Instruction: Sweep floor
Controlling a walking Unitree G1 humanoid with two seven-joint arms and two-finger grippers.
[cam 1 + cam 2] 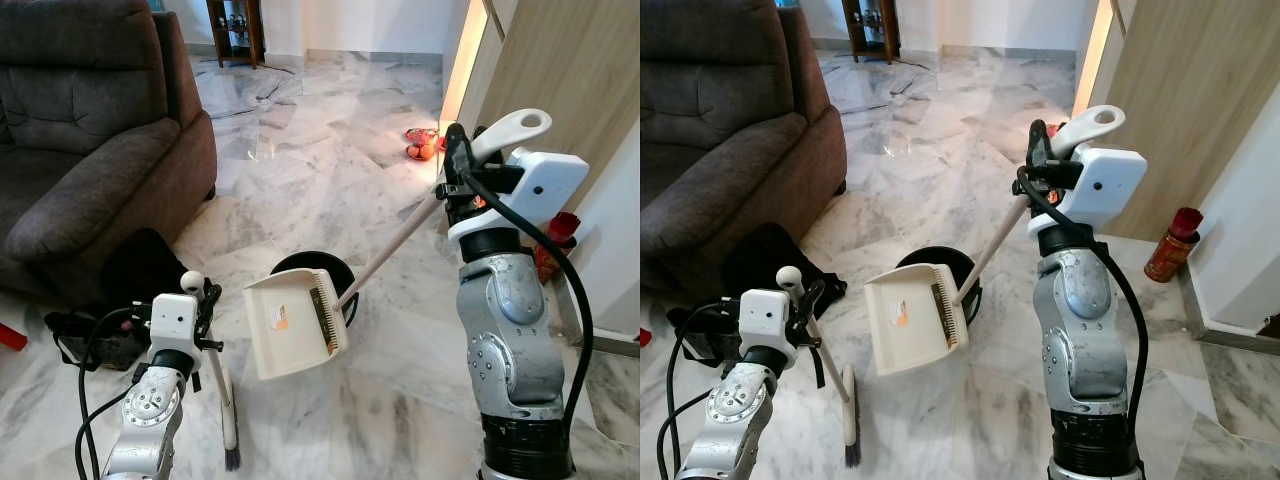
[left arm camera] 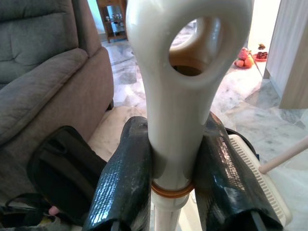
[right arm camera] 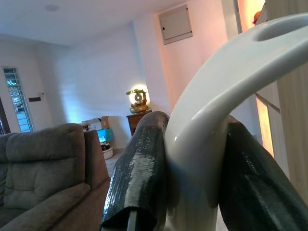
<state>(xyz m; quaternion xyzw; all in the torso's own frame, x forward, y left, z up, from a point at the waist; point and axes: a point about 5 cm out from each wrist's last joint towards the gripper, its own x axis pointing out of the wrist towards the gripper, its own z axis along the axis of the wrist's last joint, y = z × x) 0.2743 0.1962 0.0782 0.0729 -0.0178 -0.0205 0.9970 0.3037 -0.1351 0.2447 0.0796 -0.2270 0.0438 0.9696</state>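
left fingers (image 2: pixel 125 183) clamping broom (image 1: pixel 222 400), right fingers (image 3: pixel 139 173) dustpan (image 1: pixel 292 322)

Cream dustpan (image 1: pixel 292 322), grey-veined white marble floor (image 1: pixel 330 170), dark brown sofa (image 1: pixel 85 130).

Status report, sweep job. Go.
Left gripper shut on broom handle, bristles on floor. Right gripper shut on dustpan handle, dustpan raised over black bin. Black bag beside sofa.

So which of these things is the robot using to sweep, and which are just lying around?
For the sweeping:
- broom, held by the left gripper
- dustpan, its long handle held by the right gripper

Just lying about:
- sofa
- black bag on the floor
- red can by the wall
- fruit plate on the floor
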